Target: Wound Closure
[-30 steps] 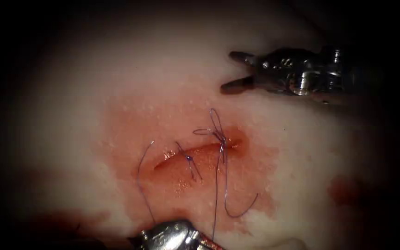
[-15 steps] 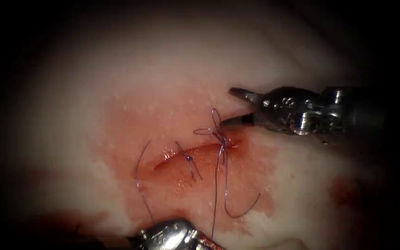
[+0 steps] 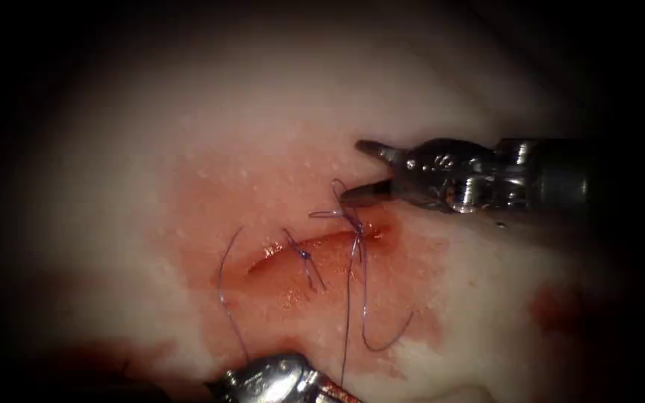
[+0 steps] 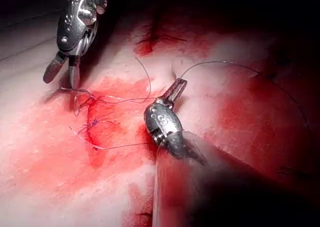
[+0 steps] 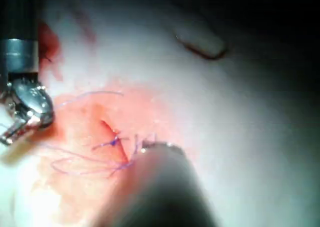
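Note:
The cut [image 3: 315, 245] runs slantwise through the red-stained tissue [image 3: 210, 134]. A tied stitch [image 3: 304, 254] sits at its middle, and a knot with loose loops [image 3: 356, 222] lies at its right end. My right tool [image 3: 352, 170] hovers just right of that knot, jaws open and empty, its lower jaw beside the top loop. It is also seen in the left wrist view as the upper-left tool [image 4: 62, 77]. My left tool [image 4: 175, 91] is shut on the thread [image 3: 348, 313], which runs from the knot down to the tool's wrist [image 3: 278, 377] at the near edge.
Red fluid [image 3: 561, 306] stains the tissue right of the cut and along the near left. A loose thread tail [image 3: 224, 291] curves left of the cut, and another tail [image 3: 393, 336] curls right of the taut strand.
The right tool has come down and leftward with its jaws open, from well above the cut to beside the knot's loop. The left tool and its thread have stayed put.

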Robot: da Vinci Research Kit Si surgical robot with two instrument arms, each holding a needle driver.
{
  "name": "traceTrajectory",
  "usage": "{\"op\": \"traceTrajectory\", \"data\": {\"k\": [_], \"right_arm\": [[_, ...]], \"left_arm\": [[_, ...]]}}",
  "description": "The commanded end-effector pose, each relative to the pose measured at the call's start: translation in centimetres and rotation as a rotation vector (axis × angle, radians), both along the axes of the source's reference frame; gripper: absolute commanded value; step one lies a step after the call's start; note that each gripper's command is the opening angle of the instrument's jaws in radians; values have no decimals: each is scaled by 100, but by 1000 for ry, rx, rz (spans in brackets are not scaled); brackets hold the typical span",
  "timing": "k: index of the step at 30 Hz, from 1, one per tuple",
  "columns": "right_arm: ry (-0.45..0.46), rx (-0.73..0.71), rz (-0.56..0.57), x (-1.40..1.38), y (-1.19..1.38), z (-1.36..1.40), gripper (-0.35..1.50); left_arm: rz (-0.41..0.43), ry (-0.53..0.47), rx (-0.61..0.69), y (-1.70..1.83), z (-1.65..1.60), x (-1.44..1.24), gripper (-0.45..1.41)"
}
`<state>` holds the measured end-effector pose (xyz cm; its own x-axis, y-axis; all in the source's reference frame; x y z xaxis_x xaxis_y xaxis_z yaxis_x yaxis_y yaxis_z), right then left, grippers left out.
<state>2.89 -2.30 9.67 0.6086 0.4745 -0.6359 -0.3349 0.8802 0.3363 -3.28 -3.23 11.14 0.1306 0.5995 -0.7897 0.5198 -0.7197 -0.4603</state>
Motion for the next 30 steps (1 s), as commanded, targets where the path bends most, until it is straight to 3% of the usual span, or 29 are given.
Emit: {"op": "traceTrajectory", "data": {"k": [1, 10, 21, 26, 30], "right_arm": [[0, 0, 4, 7, 4, 6, 141], [-33, 25, 5, 26, -10, 17, 141], [-127, 163, 109, 42, -17, 28, 141], [-140, 157, 120, 55, -18, 45, 140], [-116, 64, 88, 76, -8, 52, 141]], "left_arm": [[2, -1, 2, -4, 5, -5, -45], [2, -1, 2, -4, 5, -5, -45], [4, -2, 1, -5, 6, -6, -45], [4, -2, 0, -5, 6, -6, -45], [5, -2, -1, -6, 7, -7, -45]]}}
